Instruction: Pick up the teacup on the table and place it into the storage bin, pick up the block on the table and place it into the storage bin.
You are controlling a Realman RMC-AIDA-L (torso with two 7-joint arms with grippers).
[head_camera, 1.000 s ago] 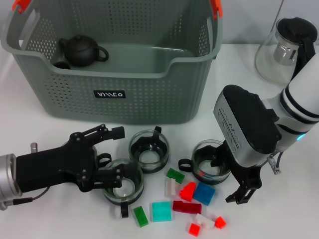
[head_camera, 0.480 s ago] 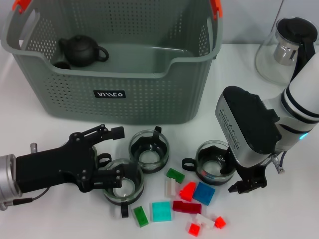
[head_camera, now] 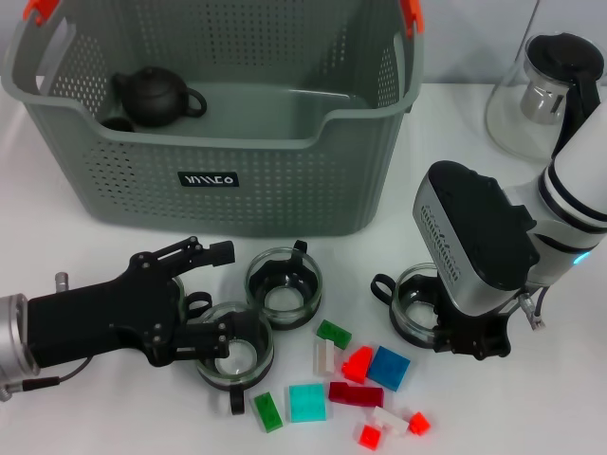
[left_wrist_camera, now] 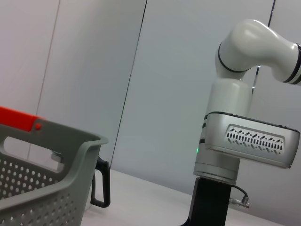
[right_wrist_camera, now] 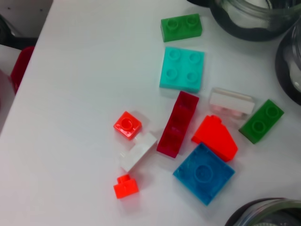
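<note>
Right hand [head_camera: 471,339] low on white desk [head_camera: 57,246], against glass teacup with black band [head_camera: 414,305]; finger state unclear. Left hand [head_camera: 214,296] open well above glass cups [head_camera: 236,355]. Coloured plastic blocks [head_camera: 356,379] between. Grey-green perforated storage bin [head_camera: 228,142] behind.

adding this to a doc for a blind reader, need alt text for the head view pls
Two robot arms work over a white table: the right hand is down at a glass teacup, the left hand open in the air above another teacup. A third teacup and scattered coloured blocks lie between them, before a grey-green storage bin holding a dark teapot.
</note>
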